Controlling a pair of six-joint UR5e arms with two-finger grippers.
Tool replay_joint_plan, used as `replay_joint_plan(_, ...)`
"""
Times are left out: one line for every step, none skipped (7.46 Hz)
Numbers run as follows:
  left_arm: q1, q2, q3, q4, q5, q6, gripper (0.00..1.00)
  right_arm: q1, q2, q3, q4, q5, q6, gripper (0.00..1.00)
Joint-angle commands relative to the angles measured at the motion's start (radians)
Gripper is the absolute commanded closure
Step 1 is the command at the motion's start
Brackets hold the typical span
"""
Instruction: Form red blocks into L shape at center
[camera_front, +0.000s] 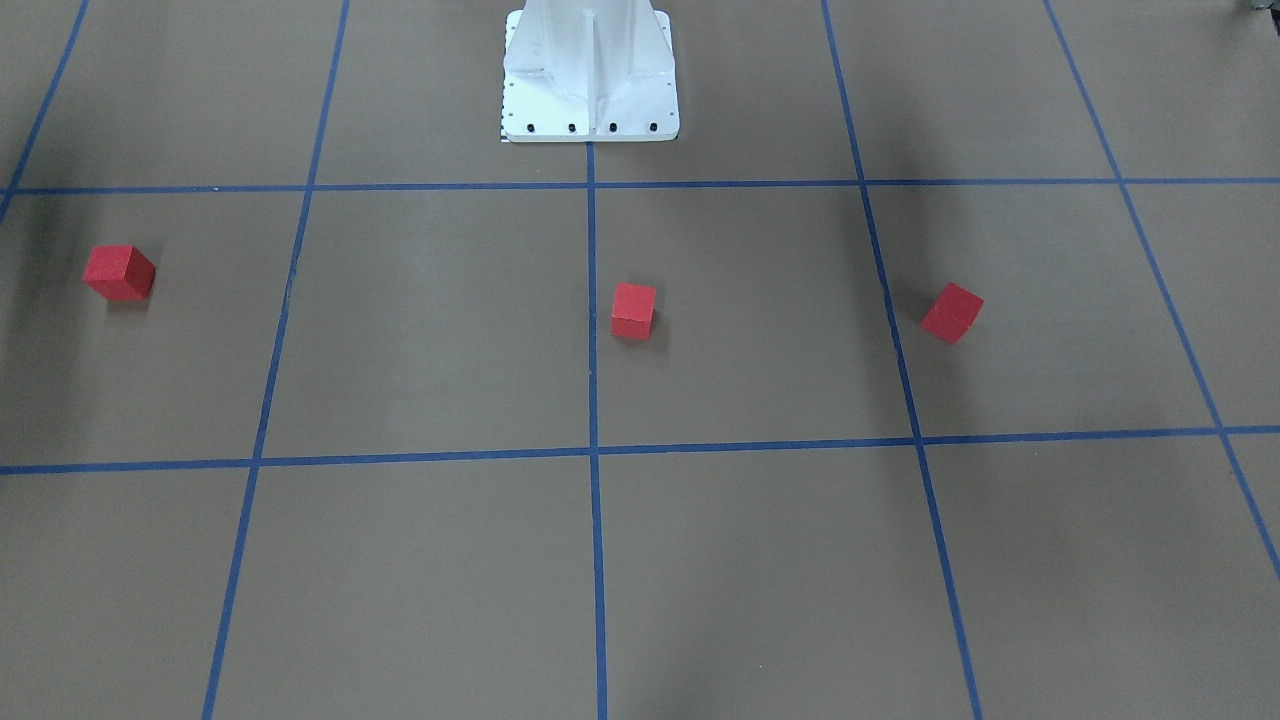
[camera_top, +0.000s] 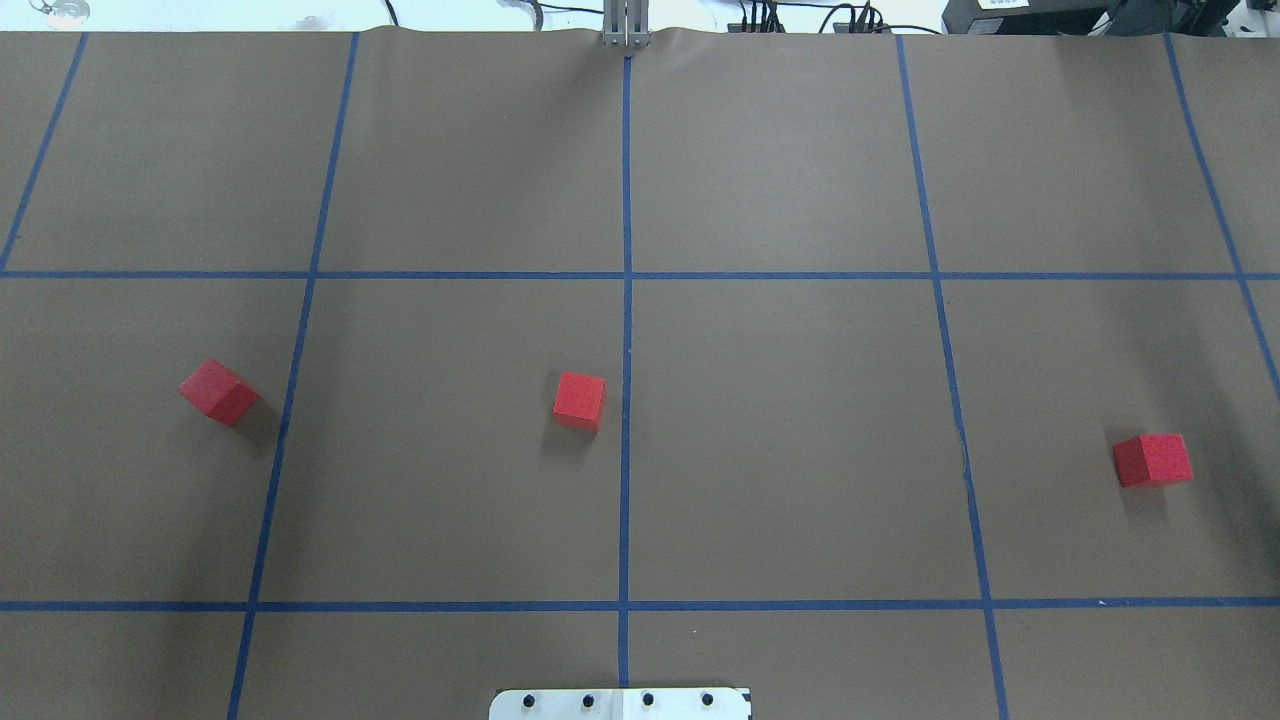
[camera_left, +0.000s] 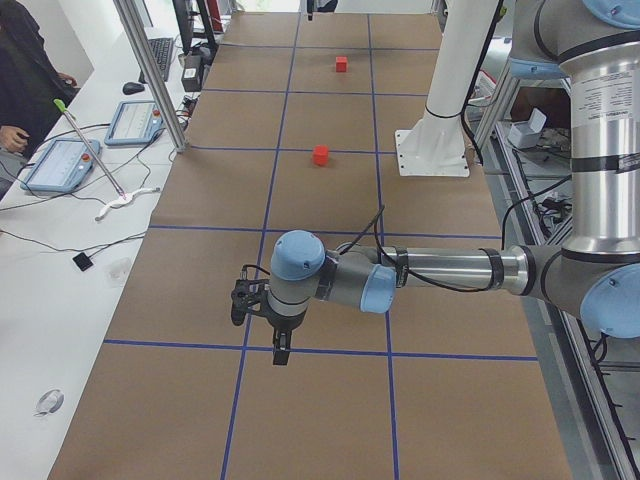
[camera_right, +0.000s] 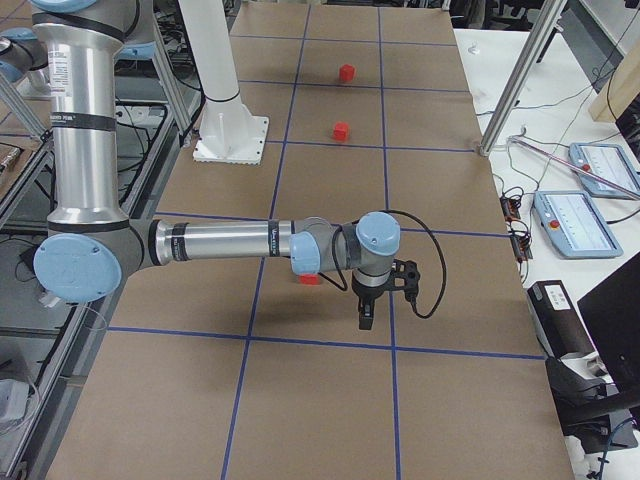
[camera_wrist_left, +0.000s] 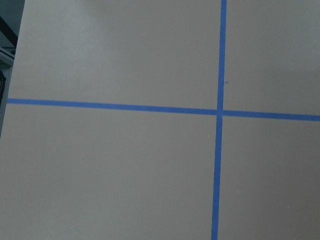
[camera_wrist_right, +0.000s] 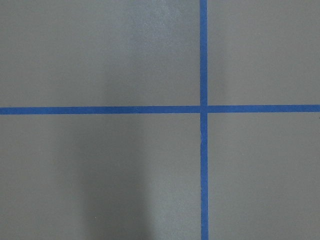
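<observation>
In the front-facing view, three red cubes are lying in a rough row on the brown table, well apart from one another. The middle block is sitting just beside the central blue tape line, in front of the white robot base, so it is already marking the center. The right-side block is resting askew just past another tape line, and the left-side block is sitting farthest out. No arm is showing here.

The overhead view is giving the same layout. No cubes are touching, so the L is not yet begun.

In the exterior left view, the left gripper is hanging fingers-down above bare table. With all three cubes lying on the table it is holding none of them, but how far it is parted cannot be told. The right-side block is not showing, probably because it is hidden behind the left arm.

In the exterior right view, the right gripper is hanging likewise, its opening impossible to judge, and the left-side block is peeking out beneath its wrist.

Both wrist views are showing only brown surface and crossing tape.

Judging from this, the step in hand is reaching for an outer block. Doing it well is calling for squaring the fingers with the skewed cube's faces and descending centred. The cube should then be set flush against the middle block without nudging it.
</observation>
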Motion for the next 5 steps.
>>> replay_joint_plan(0.013, 0.023, -0.020, 0.011, -0.067, 0.000, 0.00, 0.000, 0.002, -0.014, 0.000, -0.002, 0.001, 0.00)
replay_joint_plan(0.016, 0.024, -0.014, 0.012, -0.088, 0.002, 0.00, 0.000, 0.002, -0.018, 0.000, 0.000, 0.001, 0.00)
replay_joint_plan(0.016, 0.029, -0.015, 0.006, -0.085, 0.002, 0.00, 0.000, 0.002, -0.015, 0.000, 0.000, -0.001, 0.00)
replay_joint_plan(0.016, 0.031, -0.014, 0.006, -0.091, -0.003, 0.00, 0.000, 0.003, -0.015, 0.000, 0.000, 0.001, 0.00)
replay_joint_plan(0.016, 0.025, -0.012, 0.003, -0.094, -0.012, 0.00, 0.000, -0.003, -0.014, -0.002, 0.003, 0.001, 0.00)
